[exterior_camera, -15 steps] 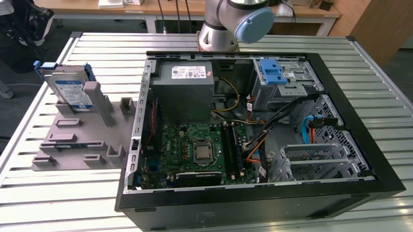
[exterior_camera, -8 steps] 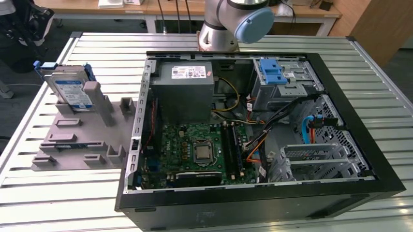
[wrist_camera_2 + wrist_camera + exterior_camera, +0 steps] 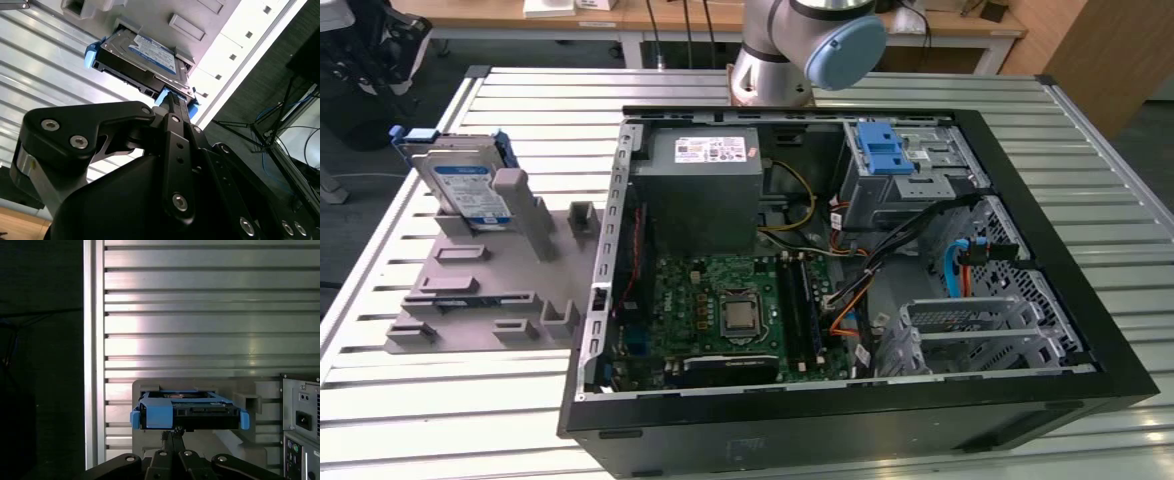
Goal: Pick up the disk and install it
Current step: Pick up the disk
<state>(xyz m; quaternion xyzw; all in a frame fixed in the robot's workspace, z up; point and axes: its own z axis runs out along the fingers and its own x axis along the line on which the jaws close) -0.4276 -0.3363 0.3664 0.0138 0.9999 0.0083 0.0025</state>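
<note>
The disk (image 3: 464, 185), a silver drive with a white-and-blue label in a blue bracket, stands on edge in a grey slotted holder (image 3: 480, 290) at the exterior view's left. Both wrist views look onto the disk (image 3: 150, 52) (image 3: 190, 412) resting in that holder. My gripper (image 3: 172, 434) (image 3: 172, 100) is lined up with the disk's blue bracket edge, its black fingers drawn together with nothing between them. I cannot tell whether the tips touch the bracket.
An open black computer case (image 3: 1067, 300) lies on the slatted metal table (image 3: 480, 420), right of the holder. Inside are a grey power-supply box (image 3: 700, 165), a green motherboard (image 3: 734, 310) and a drive bay with a blue latch (image 3: 881, 150). The arm's base (image 3: 801, 50) stands behind the case.
</note>
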